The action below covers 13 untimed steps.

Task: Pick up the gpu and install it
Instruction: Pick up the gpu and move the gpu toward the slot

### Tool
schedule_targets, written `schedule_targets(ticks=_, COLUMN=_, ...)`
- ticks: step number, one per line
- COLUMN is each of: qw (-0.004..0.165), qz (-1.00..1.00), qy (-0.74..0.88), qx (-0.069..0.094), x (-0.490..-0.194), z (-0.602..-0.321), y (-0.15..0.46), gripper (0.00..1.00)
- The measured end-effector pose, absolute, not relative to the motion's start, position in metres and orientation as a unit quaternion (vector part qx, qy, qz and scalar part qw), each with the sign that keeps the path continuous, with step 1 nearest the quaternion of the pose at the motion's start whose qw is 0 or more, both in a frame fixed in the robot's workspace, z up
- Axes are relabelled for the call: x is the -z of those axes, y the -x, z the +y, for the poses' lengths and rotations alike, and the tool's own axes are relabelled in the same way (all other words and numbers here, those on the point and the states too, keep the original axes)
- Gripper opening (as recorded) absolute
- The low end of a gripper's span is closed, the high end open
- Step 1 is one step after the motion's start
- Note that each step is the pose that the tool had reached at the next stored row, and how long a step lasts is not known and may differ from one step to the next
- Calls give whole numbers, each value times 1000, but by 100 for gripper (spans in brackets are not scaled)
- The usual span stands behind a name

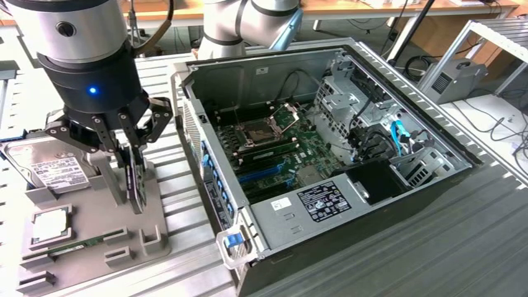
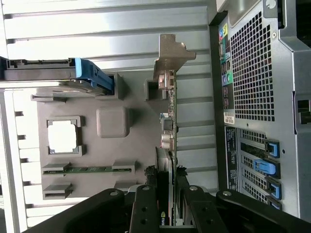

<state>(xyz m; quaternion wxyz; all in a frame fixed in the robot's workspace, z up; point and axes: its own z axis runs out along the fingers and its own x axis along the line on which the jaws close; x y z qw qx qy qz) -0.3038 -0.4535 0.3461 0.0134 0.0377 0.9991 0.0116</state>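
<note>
Two fingers point(image 2: 146, 213) are drawn in narrow on the gpu point(image 1: 136, 180), pinching its upper edge from both faces. The gpu hangs upright from the gripper, clear above the grey holder point(image 1: 99, 210) on the bench point(image 1: 161, 74), to the exterior view's left of the open computer case point(image 1: 281, 213). A hard drive point(image 1: 54, 170), a processor point(image 1: 51, 224) and a memory stick point(image 1: 74, 249) sit in the same holder.
</note>
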Motion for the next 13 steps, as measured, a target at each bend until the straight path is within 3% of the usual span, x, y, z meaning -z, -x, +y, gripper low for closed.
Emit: schedule_targets(ticks=13, qw=13, qz=999, qy=-38, qx=-12, x=-355, z=-453, y=304, gripper=26)
